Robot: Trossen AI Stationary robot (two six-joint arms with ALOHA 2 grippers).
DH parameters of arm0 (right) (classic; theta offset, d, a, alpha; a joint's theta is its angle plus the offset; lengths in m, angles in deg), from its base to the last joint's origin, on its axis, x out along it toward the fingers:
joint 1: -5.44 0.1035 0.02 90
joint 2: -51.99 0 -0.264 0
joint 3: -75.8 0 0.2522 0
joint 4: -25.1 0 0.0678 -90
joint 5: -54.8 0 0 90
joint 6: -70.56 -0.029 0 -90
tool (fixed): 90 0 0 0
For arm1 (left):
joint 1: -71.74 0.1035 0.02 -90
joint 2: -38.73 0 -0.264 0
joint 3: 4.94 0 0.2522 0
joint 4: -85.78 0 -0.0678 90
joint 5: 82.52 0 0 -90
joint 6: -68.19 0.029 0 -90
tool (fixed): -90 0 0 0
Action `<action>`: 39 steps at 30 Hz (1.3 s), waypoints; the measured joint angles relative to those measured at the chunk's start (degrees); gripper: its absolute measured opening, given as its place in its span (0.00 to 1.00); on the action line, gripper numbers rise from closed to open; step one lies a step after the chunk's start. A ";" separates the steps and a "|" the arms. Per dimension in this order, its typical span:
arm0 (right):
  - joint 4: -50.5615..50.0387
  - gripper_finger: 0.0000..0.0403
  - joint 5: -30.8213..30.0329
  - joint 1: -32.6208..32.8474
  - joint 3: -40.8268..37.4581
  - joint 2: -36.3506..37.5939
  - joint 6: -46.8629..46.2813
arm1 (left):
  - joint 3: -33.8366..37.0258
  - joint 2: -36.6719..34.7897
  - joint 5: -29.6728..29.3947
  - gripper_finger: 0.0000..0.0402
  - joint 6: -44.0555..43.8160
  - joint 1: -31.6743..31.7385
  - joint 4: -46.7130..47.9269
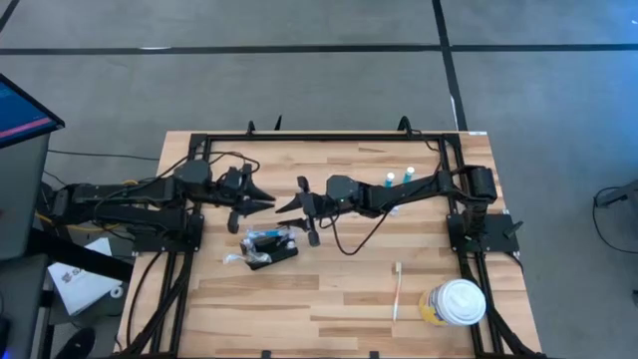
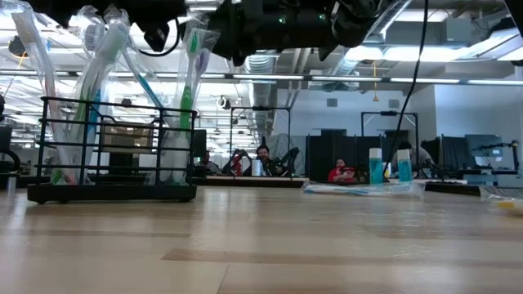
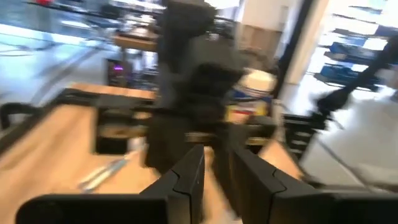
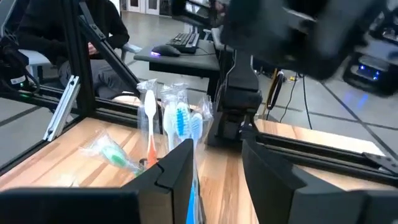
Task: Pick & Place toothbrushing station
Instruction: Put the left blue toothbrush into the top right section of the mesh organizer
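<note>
Right pincer (image 4: 214,180) parted around wrapped toothbrush (image 4: 191,186).

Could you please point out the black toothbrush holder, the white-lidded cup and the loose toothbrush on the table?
black toothbrush holder (image 1: 271,249), high view, its dark base.
white-lidded cup (image 1: 463,301), high view, lid centre.
loose toothbrush (image 1: 397,291), high view, mid-handle.

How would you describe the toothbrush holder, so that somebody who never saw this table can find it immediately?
Look at the wooden table from above and find the spot near its middle where the two dark arms almost meet. Just in front of them stands a small black wire holder with wrapped toothbrushes standing in it. Its neighbours differ: one loose toothbrush lying flat and a white-lidded yellowish cup at the right corner.
</note>
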 joint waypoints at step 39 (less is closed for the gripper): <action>-5.61 0.32 0.00 0.00 -0.04 1.70 0.11 | -0.02 -7.59 -13.22 0.18 9.04 -19.88 21.17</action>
